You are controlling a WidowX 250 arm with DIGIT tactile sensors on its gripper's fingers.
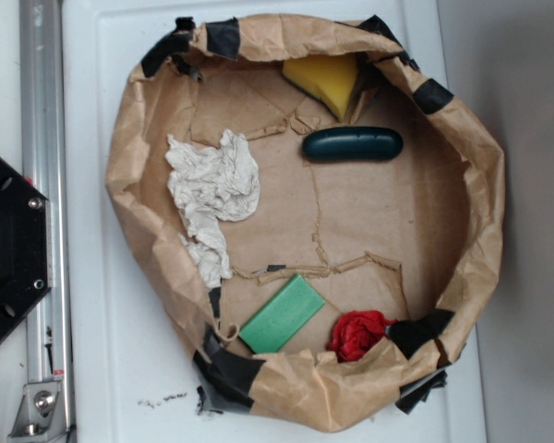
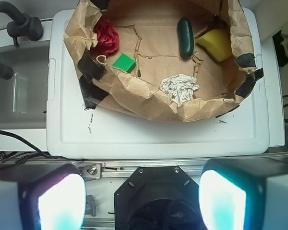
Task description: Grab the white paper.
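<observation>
Above the base, hand (image 2: 141,201) wide open — empty, white paper (image 2: 180,88) untouched.

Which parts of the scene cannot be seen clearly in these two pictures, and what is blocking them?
- Claw: wrist view, only two blurred fingers at the bottom edge; absent from the exterior view.
- White paper: wrist view, the brown paper wall hides its near end.
- Yellow sponge: exterior view, folded rim covers its right side.
- Red wad: exterior view, black tape overlaps its edge.
- Black base: cut off at the left edge.
</observation>
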